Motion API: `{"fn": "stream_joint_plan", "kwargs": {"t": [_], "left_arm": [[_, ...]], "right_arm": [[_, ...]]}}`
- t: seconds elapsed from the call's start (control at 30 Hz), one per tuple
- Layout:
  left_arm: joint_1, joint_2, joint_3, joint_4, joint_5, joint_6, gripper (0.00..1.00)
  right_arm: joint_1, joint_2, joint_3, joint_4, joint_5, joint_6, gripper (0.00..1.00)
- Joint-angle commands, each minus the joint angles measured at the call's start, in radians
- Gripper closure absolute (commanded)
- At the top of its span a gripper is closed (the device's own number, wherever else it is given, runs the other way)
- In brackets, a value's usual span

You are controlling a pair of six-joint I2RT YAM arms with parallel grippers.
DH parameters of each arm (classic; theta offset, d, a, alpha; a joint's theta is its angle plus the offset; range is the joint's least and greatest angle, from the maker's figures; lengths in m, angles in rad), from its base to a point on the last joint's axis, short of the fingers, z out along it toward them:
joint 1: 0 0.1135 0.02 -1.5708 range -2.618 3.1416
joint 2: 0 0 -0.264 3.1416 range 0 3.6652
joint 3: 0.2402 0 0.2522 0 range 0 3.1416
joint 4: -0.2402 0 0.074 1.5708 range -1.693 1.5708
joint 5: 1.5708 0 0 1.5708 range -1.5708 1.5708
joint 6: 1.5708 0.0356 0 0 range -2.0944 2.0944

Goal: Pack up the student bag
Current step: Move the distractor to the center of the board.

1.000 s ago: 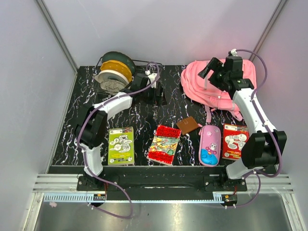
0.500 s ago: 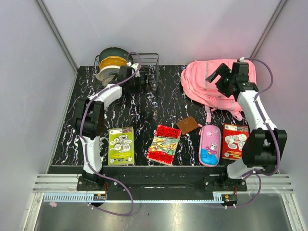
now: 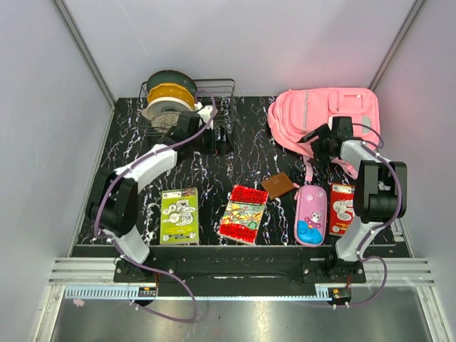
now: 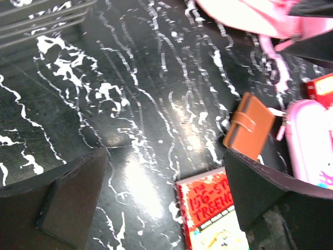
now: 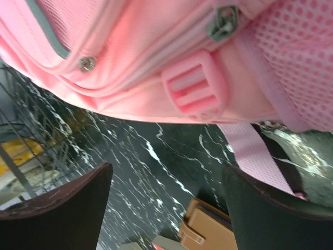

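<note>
Black marbled worktop [image 3: 253, 153] seen from above, with both arms reaching toward its far edge. At the back left stands a wire rack [image 3: 226, 89] holding bowls and plates in green, yellow and white. The left claw [image 3: 216, 135] hangs just in front of the rack's right end. In its wrist view the two dark fingers [image 4: 67, 203] stand wide apart over bare marbled surface and grip no object. Along the near edge lies a row of flat items: a green book [image 3: 179, 215], then a red book [image 3: 244, 214], both face up and apart from each other. A brown wallet [image 3: 278, 186] lies a little farther back, between the red book and a pink pencil case [image 3: 311, 214] with a cartoon print. A red-and-white book [image 3: 340, 210] lies just beside the case, its right edge hidden by the right arm. The pink bag [image 3: 335, 114] lies flat at the back right corner, front panel up, with straps trailing toward the wallet. The right claw [image 3: 313, 139] hovers at the bag's near edge, pointing left. Its wrist view shows the fingers wide apart below the pink fabric. A pink buckle [image 5: 195, 91] and a strap [image 5: 255, 151] show above and between them. Whether either finger touches the fabric cannot be told.
</note>
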Motion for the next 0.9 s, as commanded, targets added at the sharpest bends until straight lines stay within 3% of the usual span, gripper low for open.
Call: {"fn": "stream_joint_plan", "kwargs": {"t": [0.0, 0.2, 0.33, 0.57, 0.87], "left_arm": [[-0.020, -0.150, -0.060, 0.082, -0.019, -0.017, 0.01], [-0.049, -0.297, -0.166, 0.061, -0.065, -0.023, 0.01], [-0.052, -0.340, -0.201, 0.059, -0.071, -0.034, 0.01], [-0.054, -0.355, -0.221, 0.059, -0.058, -0.047, 0.01], [-0.069, -0.392, -0.263, 0.085, -0.048, -0.084, 0.01]], "right_arm": [[0.004, -0.022, 0.006, 0.124, -0.022, 0.097, 0.10], [-0.040, -0.148, 0.009, -0.026, 0.297, 0.008, 0.01], [-0.142, -0.157, -0.021, -0.088, 0.294, -0.012, 0.00], [-0.199, -0.151, -0.066, -0.006, 0.299, -0.012, 0.00], [-0.237, 0.038, 0.031, 0.084, 0.317, -0.024, 0.00]]}}
